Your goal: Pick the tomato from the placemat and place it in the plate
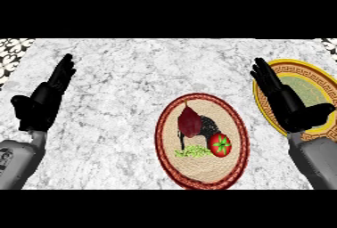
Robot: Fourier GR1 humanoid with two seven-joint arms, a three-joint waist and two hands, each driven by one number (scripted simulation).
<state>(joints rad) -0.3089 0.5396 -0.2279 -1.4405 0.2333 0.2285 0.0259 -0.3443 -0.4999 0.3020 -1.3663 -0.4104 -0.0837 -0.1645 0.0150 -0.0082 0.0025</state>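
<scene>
A small red tomato (221, 145) with a green stem lies on the lower right part of a round woven placemat (201, 178) with a dark red rim and a rooster picture. A plate (316, 75) with a yellow and orange patterned rim and a green centre sits at the right edge. My right hand (287, 103) is open, fingers straight and pointing up, over the plate's left part and hiding some of it; it is up and to the right of the tomato, apart from it. My left hand (46, 99) rests open at the far left.
The grey-white marble counter (132, 80) stretches between the two hands. A patterned tile strip (13, 49) shows past the counter's top left corner, and another bit at the top right.
</scene>
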